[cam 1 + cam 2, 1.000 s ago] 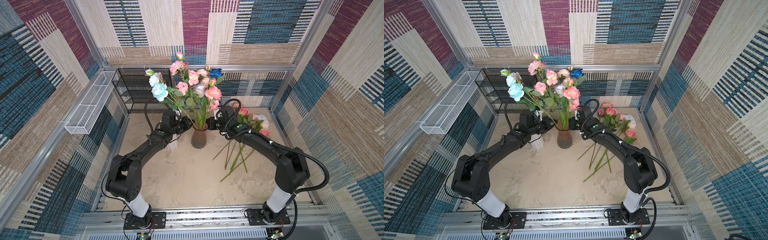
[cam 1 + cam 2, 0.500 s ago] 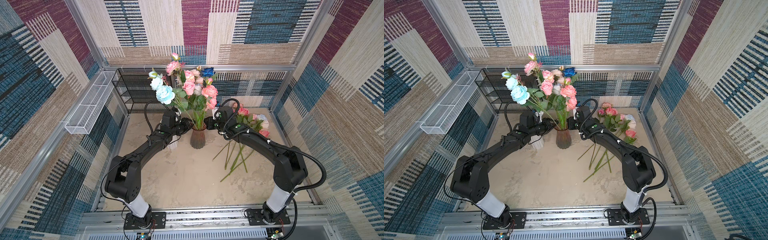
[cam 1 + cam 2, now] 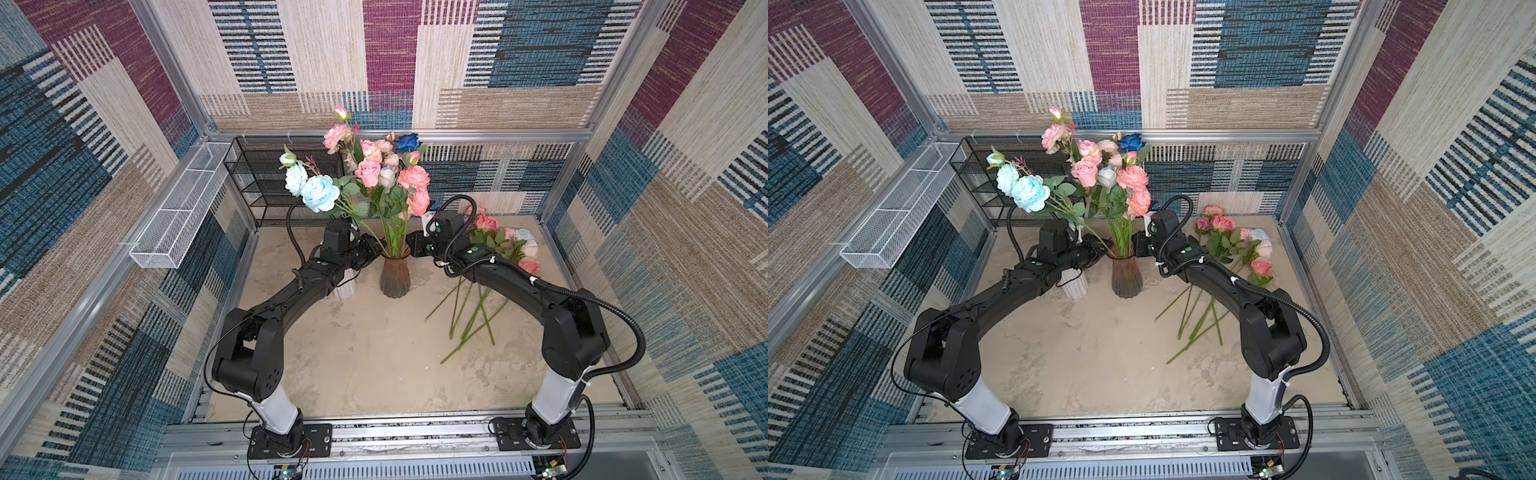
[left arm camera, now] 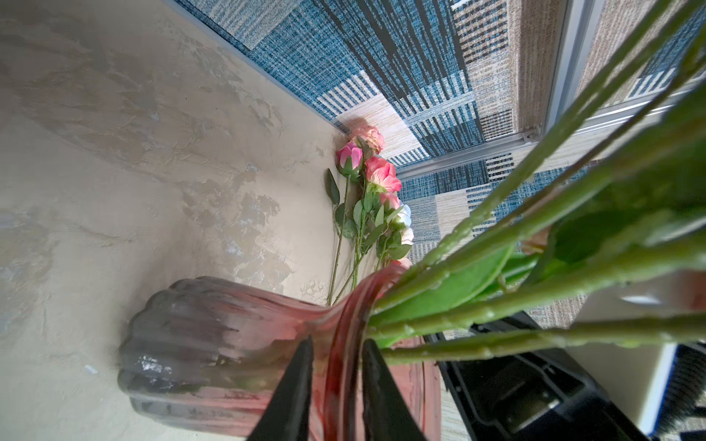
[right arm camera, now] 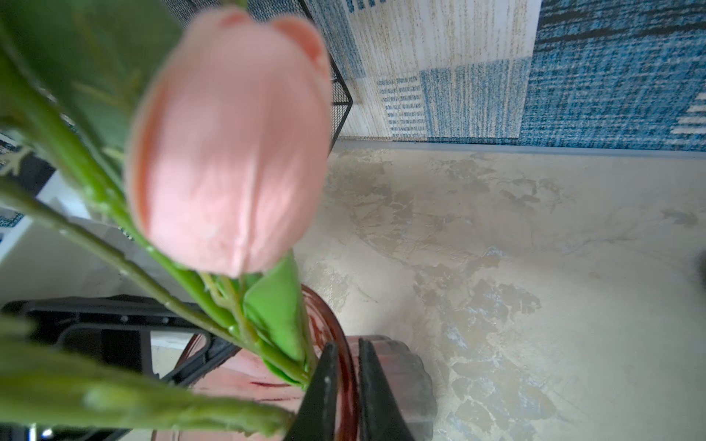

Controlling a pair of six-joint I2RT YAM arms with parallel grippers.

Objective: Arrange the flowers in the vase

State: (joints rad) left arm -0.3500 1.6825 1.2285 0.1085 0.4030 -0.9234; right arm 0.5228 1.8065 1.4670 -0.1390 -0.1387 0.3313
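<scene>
**Top views, then wrists: left gripper (image 3: 375, 250) and right gripper (image 3: 411, 246) meet at the vase (image 3: 395, 277)**

In both top views the vase (image 3: 1126, 277) stands upright on the mottled beige floor (image 3: 365, 357), toward the back. It is ribbed, smoky pink glass, bulging low and pinched at the neck. The flowers (image 3: 384, 178) rise from it in a leafy spray of ruffled pink blooms. Two pale blue ones lean out to the left and one deep blue one sits at the back. My two grippers reach the rim from opposite sides, under the leaves. The loose flowers (image 3: 505, 245) lie flat to the right, partly behind my right arm, their bare green stems fanned toward the front. A white ribbed vase (image 3: 345, 291) sits half hidden under my left arm. A black mesh rack (image 3: 266, 183) and a white wire basket (image 3: 174, 220) line the back left.

Left wrist view: my fingers (image 4: 298, 389), matte black wedges, stand astride the glass rim, a little apart. I cannot tell whether they press on it. Thick, knobbly green stems and a broad leaf crowd out of the vase (image 4: 214, 336) and hide much beyond. The loose flowers (image 4: 370, 198) lie by the woven wall (image 4: 420, 76).

Right wrist view: my fingers (image 5: 317, 393) are nearly together, clamped on the rim of the vase (image 5: 397, 382), with the thin glass wall between them. A blurred, smooth pink bud (image 5: 229, 141) fills much of the frame, and stems slant across below it.
</scene>
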